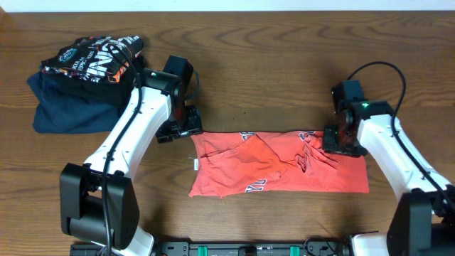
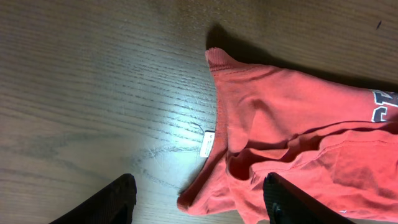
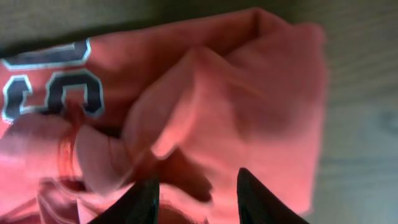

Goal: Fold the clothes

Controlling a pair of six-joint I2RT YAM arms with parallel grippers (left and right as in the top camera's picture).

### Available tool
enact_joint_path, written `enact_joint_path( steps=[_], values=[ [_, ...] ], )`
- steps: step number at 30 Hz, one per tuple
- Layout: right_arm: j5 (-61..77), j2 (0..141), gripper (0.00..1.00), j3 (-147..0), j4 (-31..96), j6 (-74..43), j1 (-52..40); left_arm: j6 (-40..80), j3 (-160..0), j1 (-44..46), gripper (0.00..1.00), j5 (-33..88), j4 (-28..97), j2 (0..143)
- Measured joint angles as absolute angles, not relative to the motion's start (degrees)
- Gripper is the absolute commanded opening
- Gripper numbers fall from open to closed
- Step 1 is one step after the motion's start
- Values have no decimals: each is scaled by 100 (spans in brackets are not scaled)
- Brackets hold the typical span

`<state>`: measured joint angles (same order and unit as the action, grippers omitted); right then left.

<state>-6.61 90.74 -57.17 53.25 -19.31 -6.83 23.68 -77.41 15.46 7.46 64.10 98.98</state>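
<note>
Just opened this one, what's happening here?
Two robot arms are folding a coral-red T-shirt, which lies on the table as a rumpled, partly folded strip. The left gripper hangs open at the shirt's left end, near the tag. The right gripper is just above the bunched right end; whether it is pinching the cloth is unclear. A black shirt sits on a navy garment.

Pincers: two, left pincer and right pincer
Coral-red lettered cotton T-shirt: one, between them
Black printed shirt: one, left of the left pincer
Navy blue folded garment: one, touching that shirt
</note>
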Motion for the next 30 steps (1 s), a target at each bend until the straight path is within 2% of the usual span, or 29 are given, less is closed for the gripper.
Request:
enact_joint_path(
  steps=[4, 10, 15, 20, 30],
  values=[
    [-47, 9277, 39, -5448, 4394, -1894, -683, 2368, -7741, 1546, 67, 746, 6414, 9898],
    [749, 9308, 37, -5422, 3658, -1863, -685, 2368, -7741, 1546, 67, 746, 6414, 9898],
    [985, 9306, 31, -5494, 4641, -1619, -681, 2368, -7741, 1546, 67, 746, 6423, 9898],
    [539, 9135, 32, -5778, 5684, -1546, -622, 2357, -7741, 1546, 67, 746, 6423, 9898],
    [-620, 8149, 39, -6007, 6272, -1511, -548, 2349, -7741, 1546, 67, 746, 6423, 9898]
  ],
)
